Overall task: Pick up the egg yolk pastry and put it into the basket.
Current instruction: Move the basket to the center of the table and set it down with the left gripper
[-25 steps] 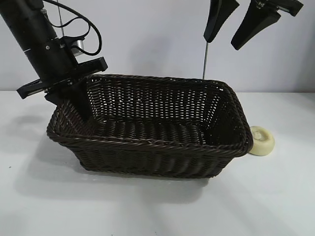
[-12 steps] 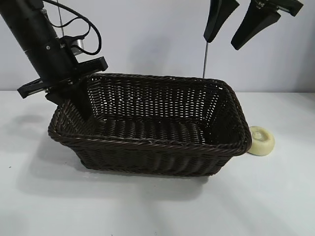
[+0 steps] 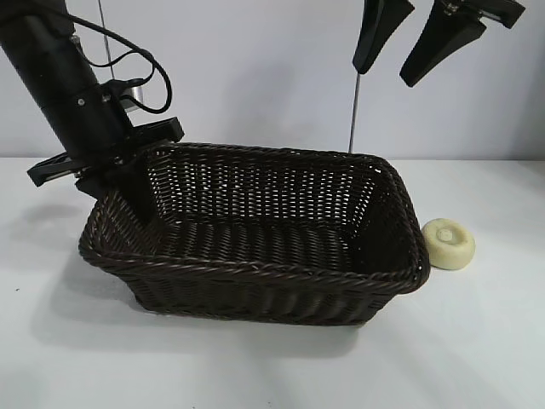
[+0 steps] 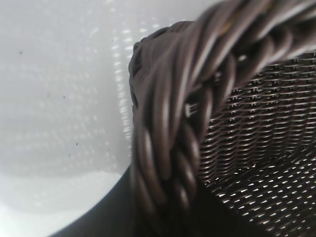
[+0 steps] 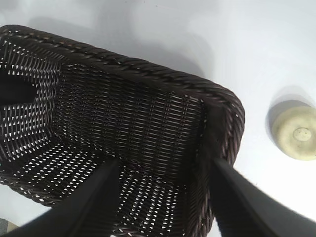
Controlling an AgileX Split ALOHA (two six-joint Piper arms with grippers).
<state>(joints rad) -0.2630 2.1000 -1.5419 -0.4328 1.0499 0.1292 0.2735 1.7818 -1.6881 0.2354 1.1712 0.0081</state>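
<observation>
Egg yolk pastry (image 3: 449,243) laid on table (image 3: 477,341) just beside basket (image 3: 255,273), basket rim clamped by left gripper (image 3: 136,200), right gripper (image 3: 409,47) held spread above.

Lab test bench, bare white table (image 3: 255,366), plain backdrop wall (image 3: 255,68)

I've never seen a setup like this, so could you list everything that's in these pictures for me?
basket: one, dark brown wicker, middle of the table.
egg yolk pastry: one, pale yellow, on the table just outside the basket's right end.
table: one, white, under everything.
thin metal rods: two, grey, upright behind the basket.
left end effector: one, black, clamped on the basket's left rim.
right end effector: one, black, open, high above the basket's right end.
</observation>
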